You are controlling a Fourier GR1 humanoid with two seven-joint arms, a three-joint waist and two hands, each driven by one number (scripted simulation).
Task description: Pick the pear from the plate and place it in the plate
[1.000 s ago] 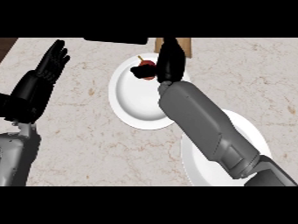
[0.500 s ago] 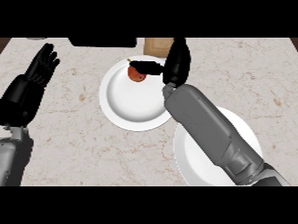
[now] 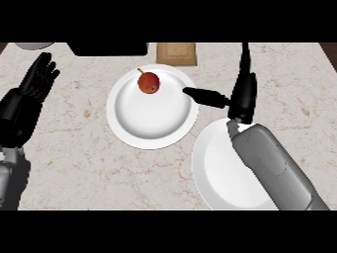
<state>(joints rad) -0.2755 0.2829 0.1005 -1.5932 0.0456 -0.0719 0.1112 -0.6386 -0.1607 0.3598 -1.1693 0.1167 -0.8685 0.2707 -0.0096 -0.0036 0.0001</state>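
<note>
Here the small red-orange pear with a thin stem (image 3: 149,82) lies toward the far edge of the round white plate (image 3: 152,123) in the middle of the pale marbled surface (image 3: 83,163), its stem pointing up toward eleven o'clock, so its long axis runs roughly from five to eleven. A second round white plate (image 3: 218,173) sits at about four o'clock from the first, its rim just beside it, partly under the right grey forearm (image 3: 273,168).

From the right robot hand (image 3: 242,96) the pear lies at about nine to ten o'clock, near but apart, with a strip of bare plate between fruit and thumb. That hand is clearly the nearer one; its fingers stand straight toward twelve o'clock and the thumb juts out toward nine, over the first plate's rim. It is unclenched and holds nothing.

The left robot hand (image 3: 21,106) rests at the view's left edge, fingers up and relaxed, well apart from the pear.

Judging by the layout, a grasp would call for the right hand to travel leftward over the fruit.
</note>
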